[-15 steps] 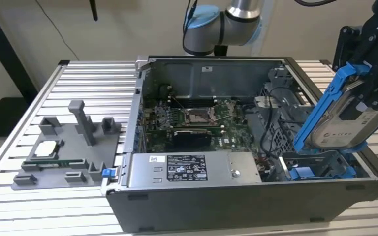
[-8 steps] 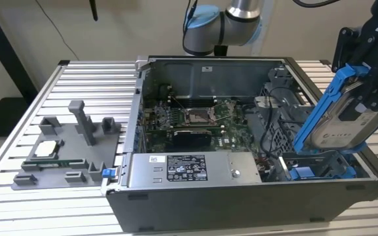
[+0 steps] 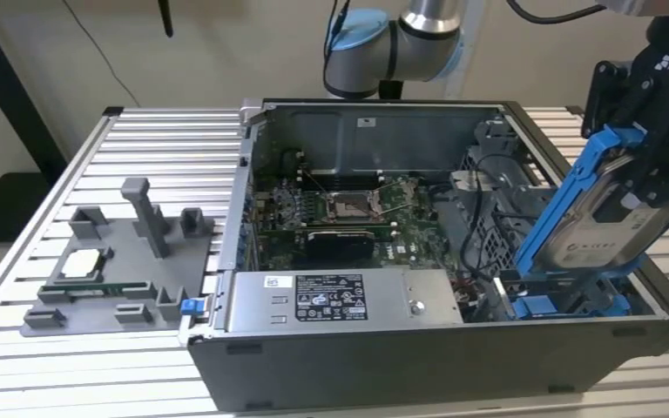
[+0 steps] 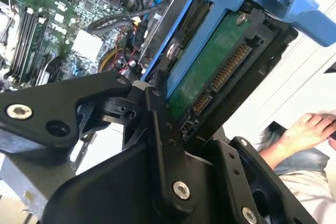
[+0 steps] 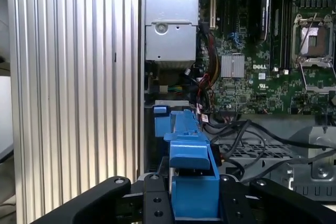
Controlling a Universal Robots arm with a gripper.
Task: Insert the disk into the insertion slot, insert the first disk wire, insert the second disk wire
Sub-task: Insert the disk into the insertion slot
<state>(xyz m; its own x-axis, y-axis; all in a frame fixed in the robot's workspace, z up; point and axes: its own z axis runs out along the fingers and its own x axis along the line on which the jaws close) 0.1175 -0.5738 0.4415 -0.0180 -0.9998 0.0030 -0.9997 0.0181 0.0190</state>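
Blue-framed silver disk (image 3: 596, 228), steeply tilted, lower end at the grey insertion slot (image 3: 567, 300).

Exterior view: high, off the front of the open computer case (image 3: 428, 261), angled down, mid-range, ribbed surface (image 3: 32, 287) around it. First wrist view: close behind the hand (image 5: 194, 203), facing straight down into the case. Second wrist view: closer, oblique along the disk (image 4: 210, 72). All three share the motherboard (image 3: 347, 209).
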